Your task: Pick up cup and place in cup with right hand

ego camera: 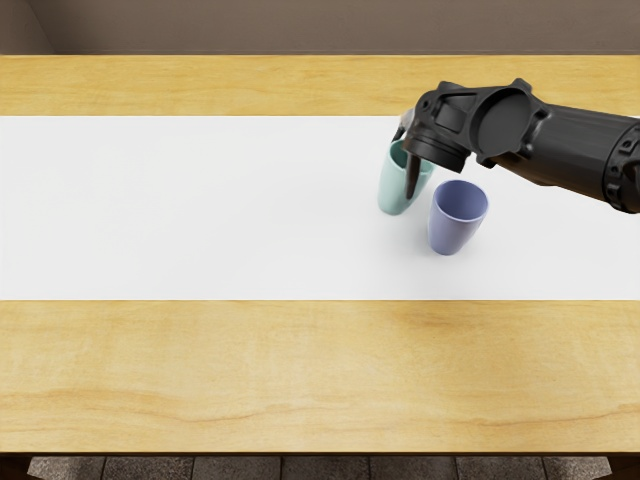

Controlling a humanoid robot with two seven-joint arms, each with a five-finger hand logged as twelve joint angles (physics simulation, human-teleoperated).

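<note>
My right hand (436,143) is over the teal cup (394,190) on the white strip, right of the picture's centre. It covers part of the cup's rim and right side, and whether it grips the cup cannot be made out. Close by, to the lower right, the blue-purple cup (453,226) stands upright with its mouth facing up. A narrow gap separates the two cups. The left arm is out of view.
A white strip (200,210) runs across the wooden table (250,370). The table's front edge lies near the bottom of the picture, with a tiled floor beyond it. The right forearm crosses above the strip's right part.
</note>
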